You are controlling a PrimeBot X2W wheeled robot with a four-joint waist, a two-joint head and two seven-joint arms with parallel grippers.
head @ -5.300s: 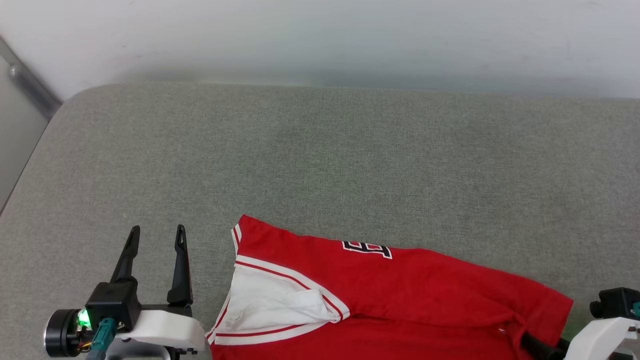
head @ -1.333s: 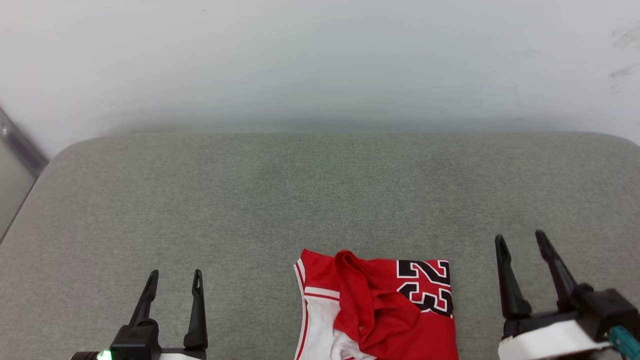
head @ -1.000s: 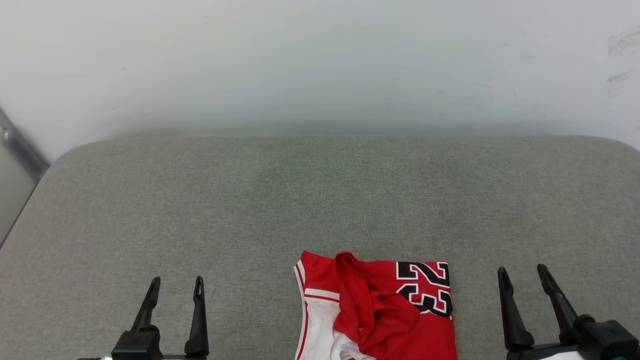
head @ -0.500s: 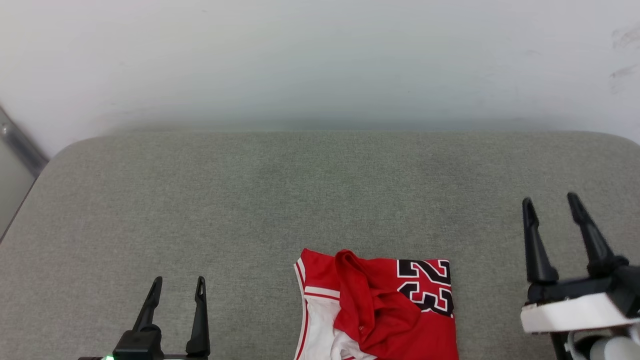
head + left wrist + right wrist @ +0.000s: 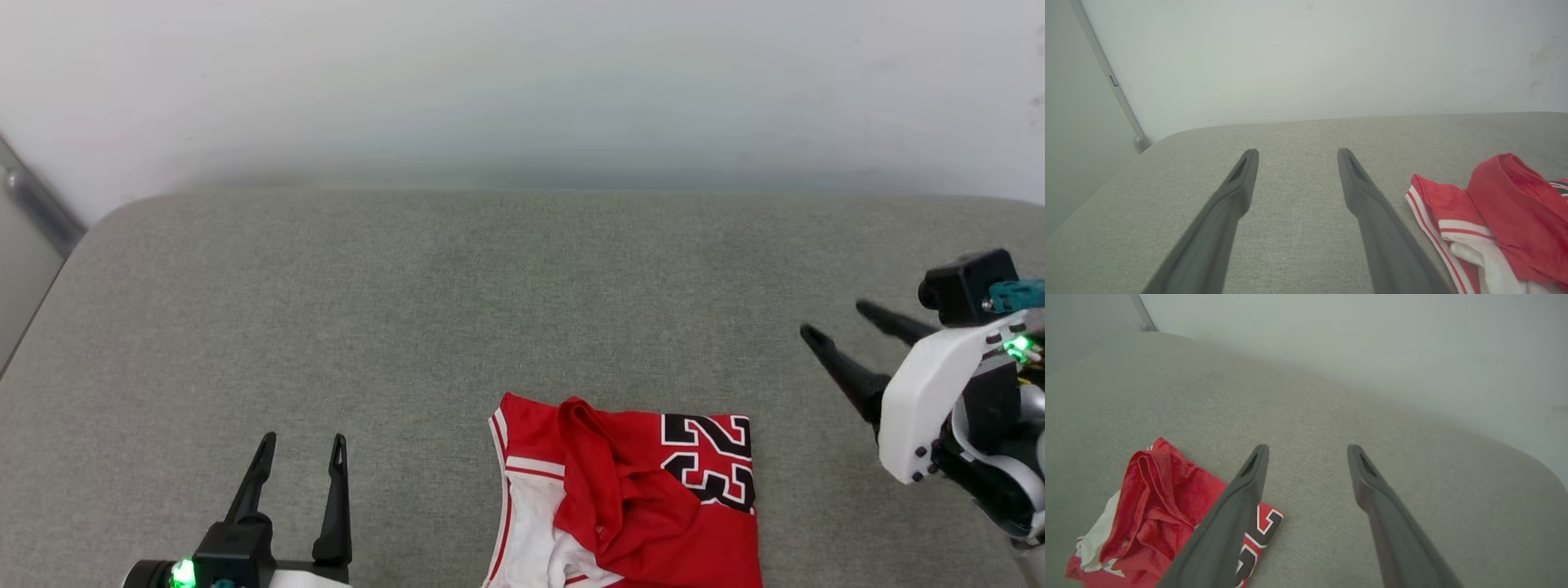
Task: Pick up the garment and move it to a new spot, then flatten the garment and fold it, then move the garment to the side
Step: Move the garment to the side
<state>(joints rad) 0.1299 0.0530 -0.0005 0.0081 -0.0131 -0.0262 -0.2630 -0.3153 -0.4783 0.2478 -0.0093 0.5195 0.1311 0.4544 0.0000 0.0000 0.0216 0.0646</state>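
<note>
**Operator:** Where is the garment?

**Me:** The garment lies at the near edge of the cloth-covered grey desk, a little right of centre. It is a compact packet with the black numerals face up on its right half. A few seconds ago it lay stretched out long to the right. Now it is doubled over, so I judge the fold done, though roughly. A red flap sits bunched across the middle and some white fabric pokes out at the near left.

**Operator:** Are you holding it?

**Me:** No. My left fingers are spread wide with nothing between them. They are parked well to the left of the cloth, pointing away, just as they were a second ago. My right fingers are also spread and bare, and they are clear of the cloth on its right.

**Operator:** What has just changed?

**Me:** My right arm. Half a second ago those fingers pointed straight away from me. Now the wrist has swung up and over, so they slant leftward above the desk. The packet itself has not shifted.

**Operator:** What does that mean for the task?

**Me:** I think only the move to the side is left. The turn looks to me like lining up on the packet's right edge. The loose flap may spill open if I only drag it.
</note>
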